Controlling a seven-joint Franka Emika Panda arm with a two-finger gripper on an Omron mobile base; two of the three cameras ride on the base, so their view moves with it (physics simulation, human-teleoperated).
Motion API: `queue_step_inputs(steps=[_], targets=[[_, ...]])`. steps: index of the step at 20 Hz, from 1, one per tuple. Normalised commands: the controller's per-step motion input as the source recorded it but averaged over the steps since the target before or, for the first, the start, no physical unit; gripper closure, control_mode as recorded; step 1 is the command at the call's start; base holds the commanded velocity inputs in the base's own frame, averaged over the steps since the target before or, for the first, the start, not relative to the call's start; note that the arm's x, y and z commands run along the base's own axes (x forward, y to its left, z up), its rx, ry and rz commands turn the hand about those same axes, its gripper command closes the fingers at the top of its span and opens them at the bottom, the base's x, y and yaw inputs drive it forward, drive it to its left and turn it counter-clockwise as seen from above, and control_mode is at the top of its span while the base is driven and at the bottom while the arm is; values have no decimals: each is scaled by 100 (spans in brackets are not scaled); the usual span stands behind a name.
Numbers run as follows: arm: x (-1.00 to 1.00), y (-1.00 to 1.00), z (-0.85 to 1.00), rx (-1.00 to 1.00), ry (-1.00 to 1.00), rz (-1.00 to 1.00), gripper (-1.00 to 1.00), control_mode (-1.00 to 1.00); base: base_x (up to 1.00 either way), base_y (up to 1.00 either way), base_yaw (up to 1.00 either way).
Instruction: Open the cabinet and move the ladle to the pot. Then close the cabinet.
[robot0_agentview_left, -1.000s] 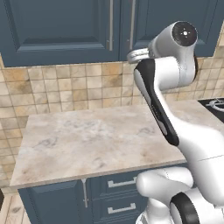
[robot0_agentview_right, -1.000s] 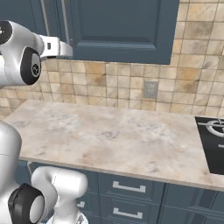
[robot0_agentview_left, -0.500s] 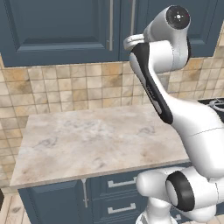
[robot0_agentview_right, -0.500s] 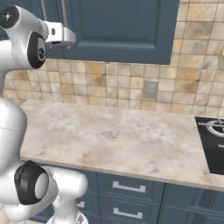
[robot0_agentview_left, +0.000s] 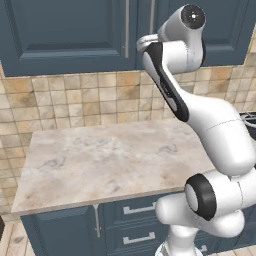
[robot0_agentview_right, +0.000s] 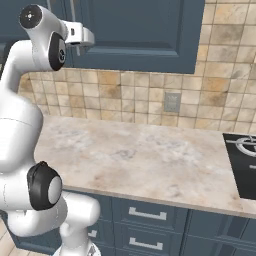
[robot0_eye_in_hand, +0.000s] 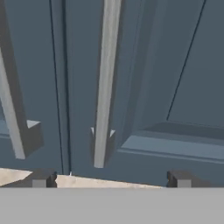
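Observation:
The cabinet (robot0_agentview_left: 65, 30) (robot0_agentview_right: 145, 30) hangs above the counter with both dark blue-grey doors shut. In the hand view its right door (robot0_eye_in_hand: 183, 65) and a vertical silver bar handle (robot0_eye_in_hand: 105, 83) stand close ahead, with the left door's handle (robot0_eye_in_hand: 11, 109) at the edge. My gripper (robot0_eye_in_hand: 109, 179) is open and holds nothing. It sits just above and in front of the right handle's lower end, its fingertips (robot0_eye_in_hand: 41, 180) spread wide on either side. The raised arm holds the hand (robot0_agentview_right: 82, 35) up at the cabinet's bottom edge. The ladle and the pot are out of view.
A marble counter (robot0_agentview_left: 110, 155) (robot0_agentview_right: 150, 155) runs under the cabinet, backed by a tan tiled wall with an outlet (robot0_agentview_right: 172, 102). A black stovetop (robot0_agentview_right: 245, 160) lies at the counter's right end. Drawers with horizontal handles (robot0_agentview_right: 147, 215) sit below.
The arm has swung upward and the hand has risen closer to the lower edge of the cabinet doors. The gripper has stayed open.

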Motion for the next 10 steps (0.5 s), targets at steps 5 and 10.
queue_step_inputs(steps=[5, 10], targets=[[51, 0, 0, 0, 0, 0, -100, -100, 0, 0, 0], [49, 0, 0, 0, 0, 0, -100, -100, 0, 0, 0]])
